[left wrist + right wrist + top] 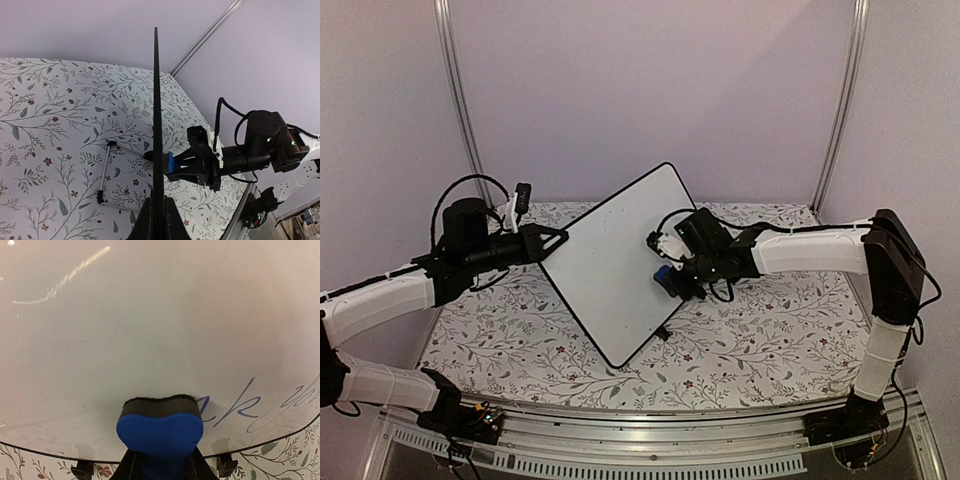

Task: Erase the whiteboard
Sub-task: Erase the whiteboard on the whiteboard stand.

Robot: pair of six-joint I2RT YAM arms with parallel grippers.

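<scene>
The whiteboard (620, 255) stands up on its edge between the two grippers, over the flowery table (760, 340). The left gripper (158, 220) pinches the board's thin black rim. The right gripper (161, 467) squeezes a blue eraser (160, 430), and the eraser's dark pad pushes flat on the white face. Blue writing (237, 407) sits just beside the eraser, near the board's rim.

Blue cursive handwriting (240, 407) stands on the whiteboard (150, 340) near its lower edge. It reads "ak", cut off leftward by the blue eraser (160, 432), then "yo" at the picture's edge.
</scene>
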